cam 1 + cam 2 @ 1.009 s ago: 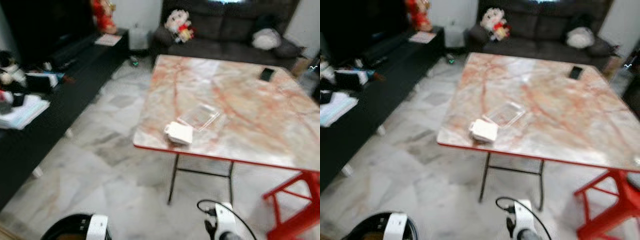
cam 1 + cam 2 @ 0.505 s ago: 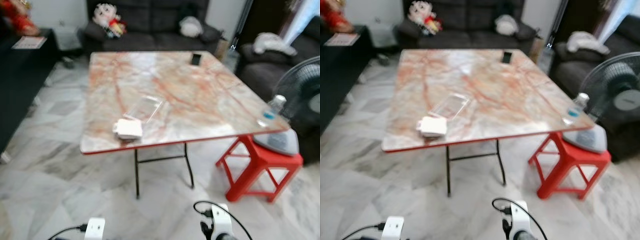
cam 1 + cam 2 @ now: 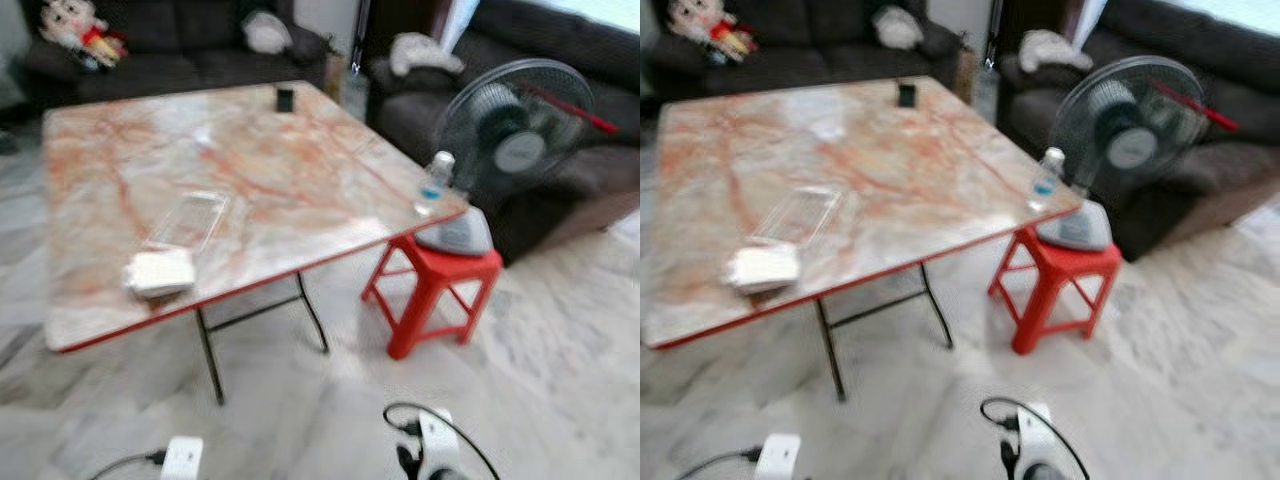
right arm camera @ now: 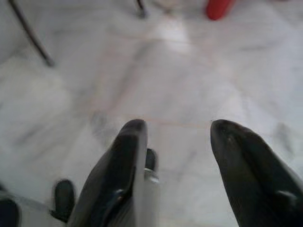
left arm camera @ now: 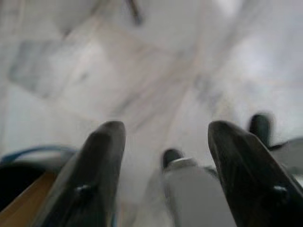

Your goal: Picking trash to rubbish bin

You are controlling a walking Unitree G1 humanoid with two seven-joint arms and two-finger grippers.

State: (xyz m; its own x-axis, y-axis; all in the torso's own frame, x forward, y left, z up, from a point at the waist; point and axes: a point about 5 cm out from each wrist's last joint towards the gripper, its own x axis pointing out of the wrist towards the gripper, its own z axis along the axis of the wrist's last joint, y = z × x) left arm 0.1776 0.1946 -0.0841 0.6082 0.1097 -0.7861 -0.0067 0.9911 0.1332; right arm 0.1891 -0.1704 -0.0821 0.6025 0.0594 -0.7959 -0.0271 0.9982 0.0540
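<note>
On the marble-patterned table (image 3: 300, 170), near its front left edge, lies a white flat packet (image 3: 160, 272). A clear plastic container (image 3: 187, 220) lies just behind it. A plastic water bottle (image 3: 433, 183) stands at the table's right corner. Both arms hang low in front of me, well short of the table. My left gripper (image 5: 163, 130) is open over bare marble floor, with nothing between its fingers. My right gripper (image 4: 177, 125) is open over the floor too. A dark rim with a tan inside (image 5: 19, 189) shows beside the left fingers.
A red plastic stool (image 3: 435, 290) stands right of the table with a standing fan (image 3: 510, 130) on it. A black phone (image 3: 285, 99) lies at the table's far side. Dark sofas (image 3: 560, 60) line the back and right. Open floor (image 3: 560, 360) lies at the front right.
The camera has swung to the right: the table has slid left in the picture, and the fan, stool and right sofa have come in. The black bin at lower left has left the eye views.
</note>
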